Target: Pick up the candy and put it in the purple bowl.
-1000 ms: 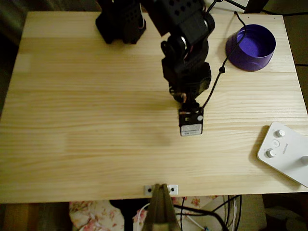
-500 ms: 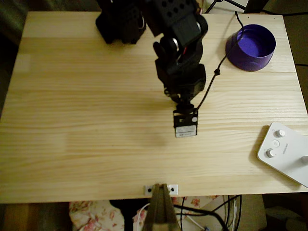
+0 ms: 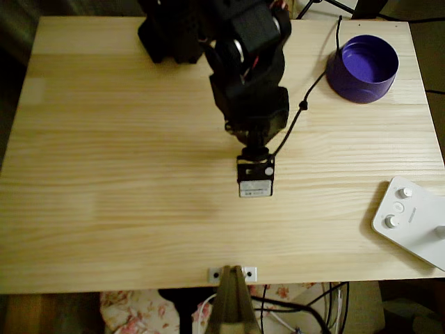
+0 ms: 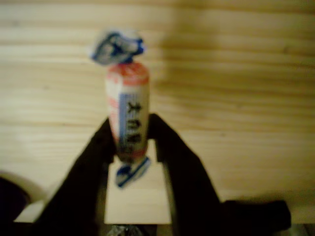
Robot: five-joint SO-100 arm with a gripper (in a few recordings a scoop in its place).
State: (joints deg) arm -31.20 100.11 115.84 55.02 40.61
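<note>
Dim warm light; wrist view blurred; soft shadows; dark corners.

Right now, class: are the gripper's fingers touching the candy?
Touching. In the wrist view both dark fingers press against the sides of the candy, with no gap visible on either side.

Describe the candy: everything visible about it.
In the wrist view the candy is a small, long sweet in a white wrapper with pinkish-red bands, a blue stripe with dark marks, and twisted blue-and-white ends. The hand pinches its lower half between two dark fingers, with the wooden table behind it.
</note>
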